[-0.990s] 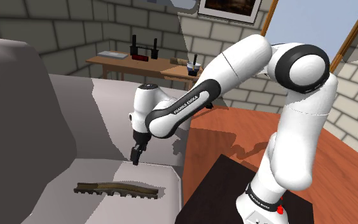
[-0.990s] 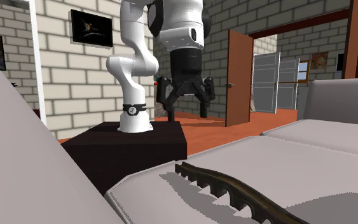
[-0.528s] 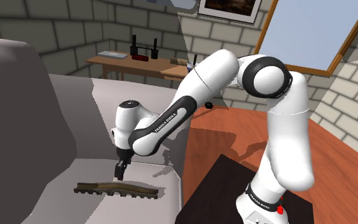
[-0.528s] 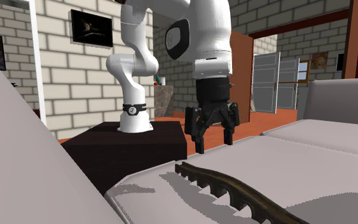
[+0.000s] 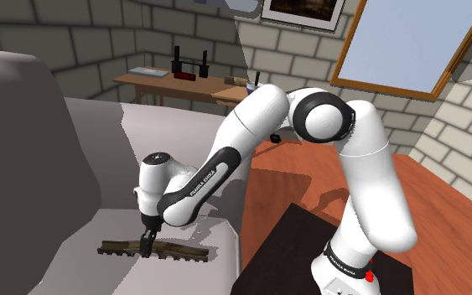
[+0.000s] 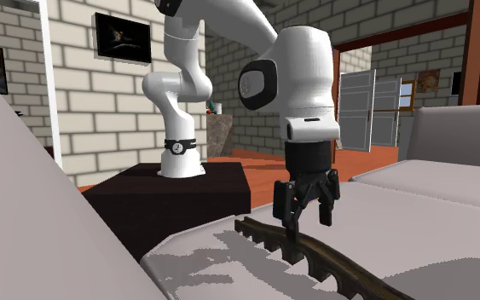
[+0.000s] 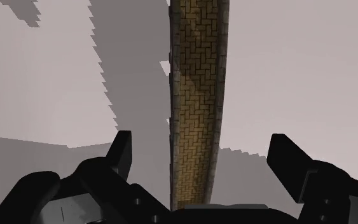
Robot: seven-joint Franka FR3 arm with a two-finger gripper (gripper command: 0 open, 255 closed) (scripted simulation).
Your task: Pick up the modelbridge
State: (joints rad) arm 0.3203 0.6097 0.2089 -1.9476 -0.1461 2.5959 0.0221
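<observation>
— The jaws: how are they found?

— They are spread wide apart. In the wrist view one finger [image 7: 121, 153] is seen on each side of the bridge [image 7: 196, 95], and neither is seen to touch it. Nothing is clamped.

— Where is the bridge placed?

— It is laid flat on the grey seat of the sofa [image 5: 100, 225], near the seat's front edge. In the shoulder view it [image 5: 184, 251] is found at 9 o'clock from the stand [image 5: 293, 251], with the jaws set down over it near its middle. In the second exterior view it [image 6: 332, 264] is found at 4 o'clock from the stand [image 6: 187, 200] and is run off toward 4 o'clock.

— How is the arm held?

— The arm [image 5: 251, 126] is bent down over the seat, and the fingers [image 6: 291, 220] are pointed straight down at the bridge. Whether the seat is reached by the tips cannot be told.

— What is seen of the bridge itself?

— A brown deck in a herringbone pattern is shown in the wrist view; arches are seen along its side in the second exterior view.
</observation>
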